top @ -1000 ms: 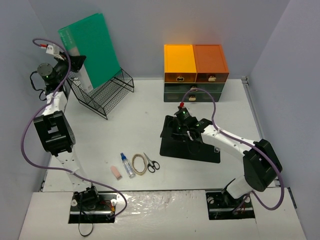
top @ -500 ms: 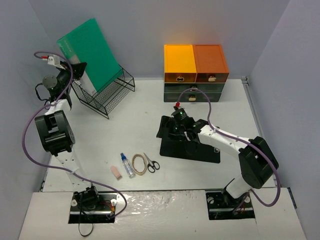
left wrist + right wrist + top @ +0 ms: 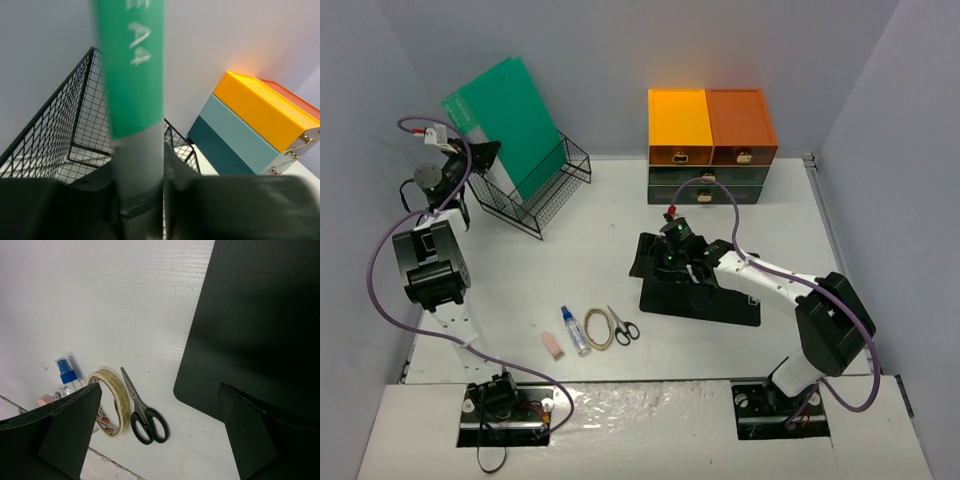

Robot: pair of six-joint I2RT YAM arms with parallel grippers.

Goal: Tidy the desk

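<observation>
The white desk (image 3: 590, 250) carries a flat black folder (image 3: 705, 290), scissors (image 3: 623, 326), a tape roll (image 3: 598, 328), a small blue-capped bottle (image 3: 575, 330) and a pink eraser (image 3: 552, 345). My left gripper (image 3: 480, 155) is shut on the left edge of a green A4 folder (image 3: 505, 110), which stands tilted in the black wire basket (image 3: 535, 190). The left wrist view shows the folder (image 3: 132, 65) clamped in my left gripper (image 3: 142, 185). My right gripper (image 3: 655, 262) is open and empty over the black folder's left edge (image 3: 260, 315); in its wrist view the gripper (image 3: 159, 387) frames the scissors (image 3: 142, 412) and tape (image 3: 107, 402).
An orange-topped drawer unit (image 3: 710, 140) stands against the back wall, and it also shows in the left wrist view (image 3: 260, 125). The small items lie in a row near the front edge, left of centre. Walls close in on both sides.
</observation>
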